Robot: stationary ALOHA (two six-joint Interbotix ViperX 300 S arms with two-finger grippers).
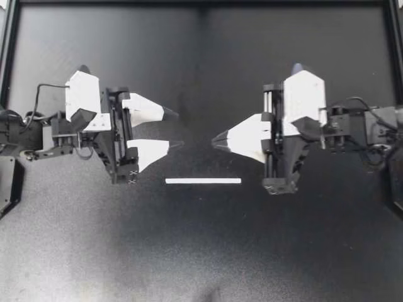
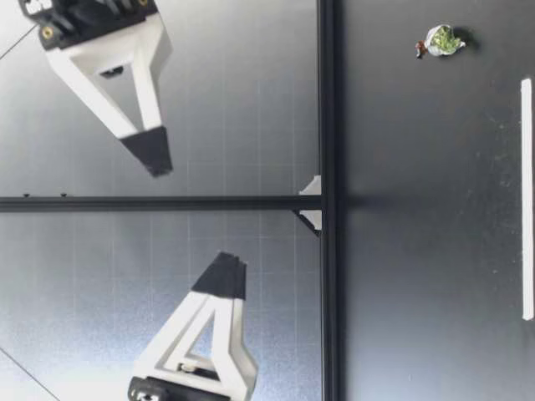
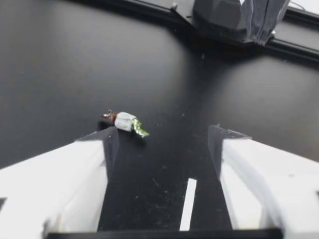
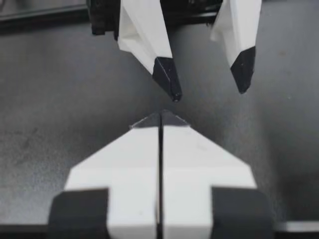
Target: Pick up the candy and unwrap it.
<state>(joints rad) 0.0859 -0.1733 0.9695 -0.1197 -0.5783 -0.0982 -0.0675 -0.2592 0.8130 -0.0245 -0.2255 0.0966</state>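
Note:
A small candy (image 3: 124, 122) in a white wrapper with a green twisted end lies on the black table, just ahead of one fingertip of my left gripper (image 1: 174, 129). That gripper hovers open with nothing between its fingers. Facing it tip to tip, my right gripper (image 1: 214, 141) is shut and holds nothing. The top view does not show the candy. In the low view the candy (image 2: 440, 40) rests on the table, and my right gripper (image 2: 153, 159) hangs in the air too. From the right wrist, my right gripper (image 4: 160, 117) points at my open left gripper (image 4: 207, 79).
A thin white strip (image 1: 203, 181) lies flat on the table nearer the front, between the two arms; it also shows under my left gripper as a white strip (image 3: 188, 204). A black frame rail (image 2: 330, 200) borders the table at the back.

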